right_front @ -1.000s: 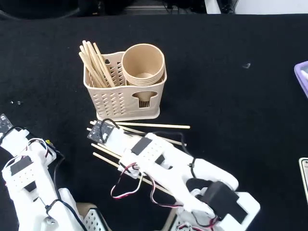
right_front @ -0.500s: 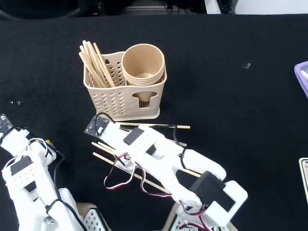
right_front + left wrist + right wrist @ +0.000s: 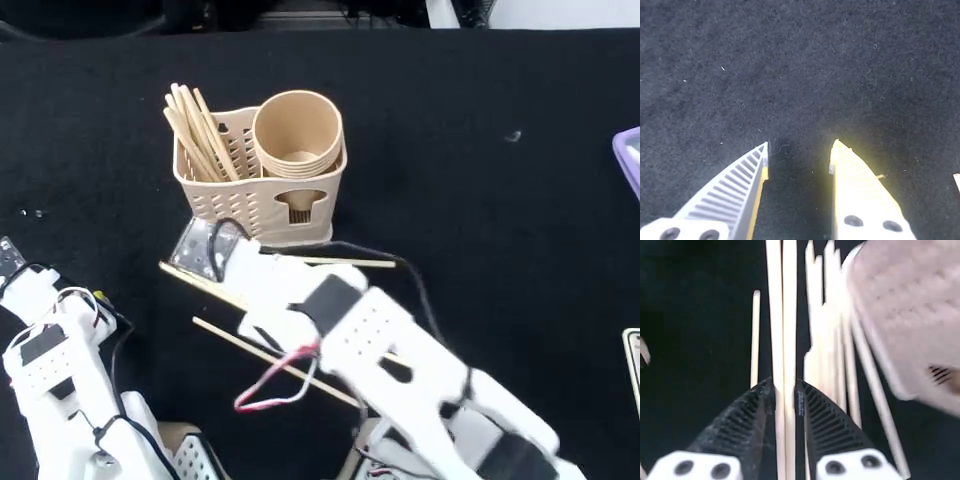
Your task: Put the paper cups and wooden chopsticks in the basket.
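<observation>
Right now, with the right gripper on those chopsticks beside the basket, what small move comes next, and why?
Probably raise the right gripper a little. Its jaws look shut on two chopsticks, and the basket stands close ahead, with a rim they would have to clear before going in.

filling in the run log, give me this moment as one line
right gripper: shut on chopstick pair | left gripper: open over table | basket: paper cups inside | loose chopsticks: on table
</observation>
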Available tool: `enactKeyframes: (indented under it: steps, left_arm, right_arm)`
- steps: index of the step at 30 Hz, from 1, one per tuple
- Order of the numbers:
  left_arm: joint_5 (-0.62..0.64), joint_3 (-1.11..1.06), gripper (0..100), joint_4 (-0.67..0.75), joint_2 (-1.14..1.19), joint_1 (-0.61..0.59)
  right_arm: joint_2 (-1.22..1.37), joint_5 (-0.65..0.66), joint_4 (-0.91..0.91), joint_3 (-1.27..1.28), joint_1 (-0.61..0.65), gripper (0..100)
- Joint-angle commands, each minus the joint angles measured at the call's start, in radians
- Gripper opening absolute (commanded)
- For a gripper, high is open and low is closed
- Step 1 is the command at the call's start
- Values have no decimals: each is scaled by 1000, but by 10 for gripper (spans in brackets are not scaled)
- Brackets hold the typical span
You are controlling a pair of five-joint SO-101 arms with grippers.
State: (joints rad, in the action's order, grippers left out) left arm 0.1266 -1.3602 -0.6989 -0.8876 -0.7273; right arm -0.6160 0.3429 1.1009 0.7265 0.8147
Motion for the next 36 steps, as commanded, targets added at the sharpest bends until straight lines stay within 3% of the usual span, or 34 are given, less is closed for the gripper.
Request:
enactKeyframes:
  steps: [1, 7, 15, 18, 21, 27, 31, 36]
  left_arm:
    - [-2, 25, 205, 14, -14, 8]
    - [-2, 25, 205, 14, -14, 8]
    - [-2, 24, 205, 14, -14, 10]
    - [-2, 24, 205, 14, -14, 10]
    - [-2, 24, 205, 14, -14, 10]
    - [-2, 22, 205, 14, -14, 10]
    - [-2, 22, 205, 14, -14, 10]
    - [-2, 24, 205, 14, -14, 10]
  right_arm:
    - [-150, 8, 5, -154, -11, 10]
    - [-232, 6, -163, -367, -12, 10]
    - [-199, 6, -895, -229, -54, 10]
    - [-124, 6, -1051, -171, -83, 10]
    - [-25, -15, -1096, -173, -103, 10]
    - [196, -206, -1152, -237, -164, 10]
    - [262, -232, -1145, -237, -184, 11]
    - [242, -229, -931, -277, -169, 38]
